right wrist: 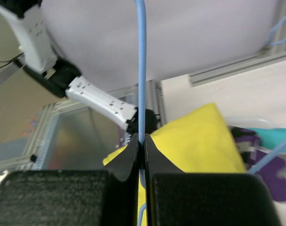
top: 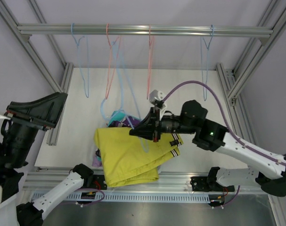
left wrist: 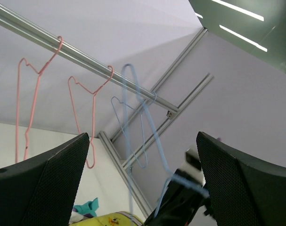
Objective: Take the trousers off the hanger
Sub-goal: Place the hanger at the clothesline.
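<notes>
The trousers lie in a loose heap on the counter, with the mustard-yellow pair point(top: 126, 160) spread flat on top, roughly folded, its striped cuffs point(top: 173, 146) pointing right. A crumpled teal pair point(top: 118, 115) and a purple-white-black camouflage pair point(top: 128, 123) poke out from under its far edge, and a sliver of lilac point(top: 96, 161) shows at its left edge. The hanger point(right wrist: 142, 70) is thin pale-blue wire, tilted, its lower end reaching over the yellow cloth and one strand pinched tight between the right fingers point(right wrist: 127, 157); whether it is threaded through any cloth cannot be told.
</notes>
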Robot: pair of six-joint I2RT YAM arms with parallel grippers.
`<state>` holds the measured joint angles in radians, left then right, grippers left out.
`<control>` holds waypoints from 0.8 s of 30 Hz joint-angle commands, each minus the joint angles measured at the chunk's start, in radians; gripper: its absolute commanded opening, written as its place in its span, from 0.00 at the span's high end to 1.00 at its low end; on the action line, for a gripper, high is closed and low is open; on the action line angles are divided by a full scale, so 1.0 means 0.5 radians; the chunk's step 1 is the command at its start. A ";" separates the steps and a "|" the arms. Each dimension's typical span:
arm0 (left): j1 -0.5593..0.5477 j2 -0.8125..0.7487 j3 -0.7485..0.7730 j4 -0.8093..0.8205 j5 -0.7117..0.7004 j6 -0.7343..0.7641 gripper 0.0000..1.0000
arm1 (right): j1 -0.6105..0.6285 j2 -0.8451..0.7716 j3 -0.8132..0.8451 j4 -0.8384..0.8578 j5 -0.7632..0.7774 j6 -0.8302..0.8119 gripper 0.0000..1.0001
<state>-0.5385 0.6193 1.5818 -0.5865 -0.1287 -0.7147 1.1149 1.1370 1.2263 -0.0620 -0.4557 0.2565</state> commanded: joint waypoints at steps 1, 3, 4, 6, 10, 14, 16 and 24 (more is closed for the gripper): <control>0.012 -0.176 -0.123 0.004 -0.052 0.208 0.01 | -0.073 -0.255 0.149 -0.332 0.260 -0.163 1.00; 0.012 -0.269 -0.288 0.029 -0.068 0.254 0.01 | -0.131 -0.304 0.281 -0.553 0.438 -0.221 1.00; 0.012 -0.360 -0.328 0.029 -0.116 0.263 0.01 | -0.156 -0.326 0.321 -0.612 0.497 -0.246 1.00; 0.012 -0.444 -0.432 0.032 -0.153 0.291 0.01 | -0.217 -0.356 0.465 -0.817 0.698 -0.344 1.00; 0.009 -0.564 -0.546 -0.060 -0.218 0.343 0.01 | -0.257 -0.381 0.627 -1.097 1.183 -0.504 1.00; 0.009 -0.723 -0.684 -0.100 -0.325 0.408 0.01 | -0.257 -0.412 0.655 -1.290 1.656 -0.630 1.00; 0.012 -0.766 -0.733 -0.115 -0.356 0.432 0.01 | -0.257 -0.442 0.667 -1.324 1.843 -0.624 1.00; 0.012 -0.843 -0.884 -0.162 -0.298 0.435 0.01 | -0.257 -0.574 0.793 -1.557 2.239 -0.280 1.00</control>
<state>-0.5381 0.2066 1.1736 -0.6609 -0.2840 -0.5220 0.9882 0.8970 1.5635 -0.7929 0.5240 0.0463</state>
